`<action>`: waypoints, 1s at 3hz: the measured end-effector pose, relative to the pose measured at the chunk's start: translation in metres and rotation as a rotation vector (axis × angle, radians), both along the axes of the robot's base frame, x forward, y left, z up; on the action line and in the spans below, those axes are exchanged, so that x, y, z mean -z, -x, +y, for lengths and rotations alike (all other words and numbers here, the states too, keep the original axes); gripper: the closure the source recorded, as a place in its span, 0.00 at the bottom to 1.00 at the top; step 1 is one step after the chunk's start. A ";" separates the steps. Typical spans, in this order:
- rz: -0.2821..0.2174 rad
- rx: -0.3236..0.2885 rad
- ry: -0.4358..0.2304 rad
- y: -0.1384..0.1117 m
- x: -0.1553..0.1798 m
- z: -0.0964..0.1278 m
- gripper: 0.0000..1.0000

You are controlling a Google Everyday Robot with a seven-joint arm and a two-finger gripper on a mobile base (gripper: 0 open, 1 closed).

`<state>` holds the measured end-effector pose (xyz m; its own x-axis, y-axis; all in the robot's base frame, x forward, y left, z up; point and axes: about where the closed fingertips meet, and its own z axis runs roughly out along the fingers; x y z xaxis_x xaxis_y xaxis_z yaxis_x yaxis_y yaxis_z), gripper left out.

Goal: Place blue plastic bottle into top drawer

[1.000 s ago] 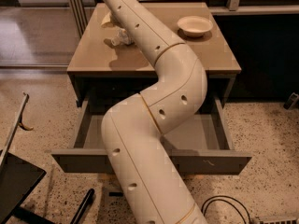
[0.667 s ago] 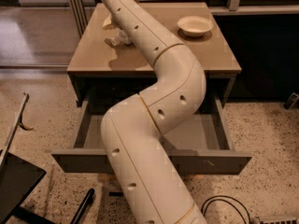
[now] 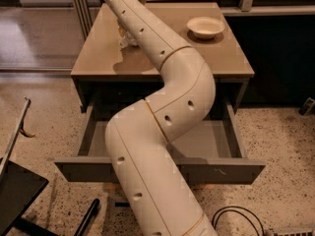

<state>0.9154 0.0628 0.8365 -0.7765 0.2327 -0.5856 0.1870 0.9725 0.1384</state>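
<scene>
Blue plastic bottle (image 3: 127,42) is not lying in the top drawer (image 3: 226,171) yet. That drawer is hanging wide open in front, a flat grey box with a smooth, scratched face. Over it the fat, cream arm (image 3: 177,97) is bending up and reaching across the tan table (image 3: 98,63). The gripper has been closing since a second ago, so the grab is looking unfinished. Far back on the left the bottle, pale and crinkly, is peeking out beside the arm, with the gripper (image 3: 123,32) right at it. I cannot tell if the gripper is pinching it. A round white bowl (image 3: 205,27) is sitting well apart, back right.
</scene>
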 end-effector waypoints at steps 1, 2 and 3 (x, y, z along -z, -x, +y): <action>-0.027 -0.002 0.011 -0.003 -0.010 0.000 0.65; -0.047 -0.010 0.018 -0.003 -0.021 0.001 0.88; -0.054 -0.035 0.016 0.000 -0.034 0.002 1.00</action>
